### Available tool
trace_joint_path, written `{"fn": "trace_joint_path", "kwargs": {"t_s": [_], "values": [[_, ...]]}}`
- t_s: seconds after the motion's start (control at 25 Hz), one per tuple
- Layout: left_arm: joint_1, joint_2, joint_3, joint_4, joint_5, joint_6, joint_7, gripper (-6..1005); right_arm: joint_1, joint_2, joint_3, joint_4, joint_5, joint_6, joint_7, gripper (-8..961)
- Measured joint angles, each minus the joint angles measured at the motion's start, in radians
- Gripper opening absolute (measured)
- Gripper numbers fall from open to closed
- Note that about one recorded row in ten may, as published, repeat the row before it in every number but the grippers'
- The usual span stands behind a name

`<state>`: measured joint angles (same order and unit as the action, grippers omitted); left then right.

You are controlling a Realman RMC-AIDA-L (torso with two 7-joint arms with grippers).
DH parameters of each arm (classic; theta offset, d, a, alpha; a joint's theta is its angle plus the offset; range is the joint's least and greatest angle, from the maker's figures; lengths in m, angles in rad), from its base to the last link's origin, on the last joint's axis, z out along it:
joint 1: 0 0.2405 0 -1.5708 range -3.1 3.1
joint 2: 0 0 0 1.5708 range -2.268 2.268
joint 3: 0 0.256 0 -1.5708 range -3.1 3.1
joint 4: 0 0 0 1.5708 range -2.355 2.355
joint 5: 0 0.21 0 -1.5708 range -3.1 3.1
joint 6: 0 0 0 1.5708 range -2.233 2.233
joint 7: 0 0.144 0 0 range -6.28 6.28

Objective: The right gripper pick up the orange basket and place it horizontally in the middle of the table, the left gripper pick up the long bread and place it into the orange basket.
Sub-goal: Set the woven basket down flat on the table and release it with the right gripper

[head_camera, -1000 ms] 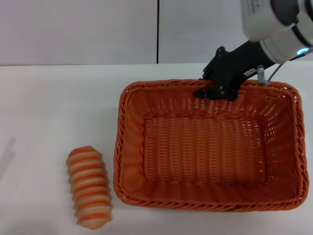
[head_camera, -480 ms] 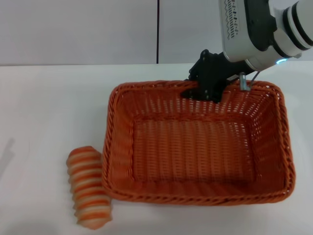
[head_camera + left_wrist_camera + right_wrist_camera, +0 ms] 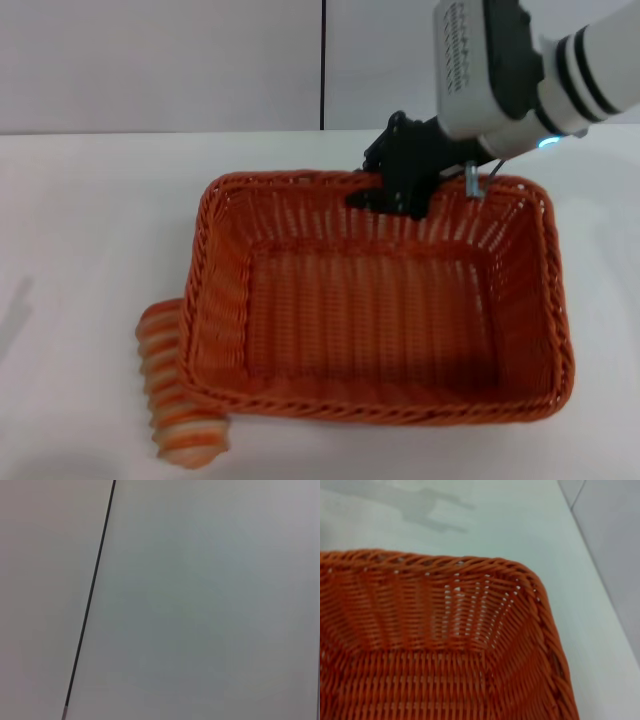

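The right claw (image 3: 385, 190) is clamped on the far rim of the basket (image 3: 370, 310), which sits mid-worktop (image 3: 90, 220) on the near side of the claw. The basket's left corner overlaps the bread (image 3: 175, 410).

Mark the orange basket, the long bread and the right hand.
orange basket (image 3: 375, 410): head view, near braided rim.
long bread (image 3: 180, 425): head view, striped end sticking out past the basket's corner.
right hand (image 3: 385, 192): head view, black jaws at the basket's far rim.
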<state>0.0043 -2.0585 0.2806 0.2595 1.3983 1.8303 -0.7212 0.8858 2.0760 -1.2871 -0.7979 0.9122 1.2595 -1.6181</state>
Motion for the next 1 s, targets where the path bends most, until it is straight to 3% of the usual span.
{"fn": "trace_joint_path", "kwargs": {"t_s": [0.16,0.36,0.88,1.0], "values": [[-0.004,0.000,0.000,0.000,0.000,-0.004,0.000,768,-0.002,0.001,-0.110,0.017,0.009,-0.025,0.002,235],[-0.007,0.000,0.000,0.000,0.002,-0.007,0.000,767,-0.016,0.005,-0.171,0.000,0.010,-0.052,0.006,244],[-0.006,-0.001,0.001,-0.005,0.002,-0.010,0.005,764,-0.105,0.009,-0.220,-0.138,0.037,-0.092,0.009,267],[-0.006,-0.002,0.002,-0.004,0.002,-0.011,0.005,763,-0.130,0.008,-0.230,-0.172,0.052,-0.089,0.017,336]]}}
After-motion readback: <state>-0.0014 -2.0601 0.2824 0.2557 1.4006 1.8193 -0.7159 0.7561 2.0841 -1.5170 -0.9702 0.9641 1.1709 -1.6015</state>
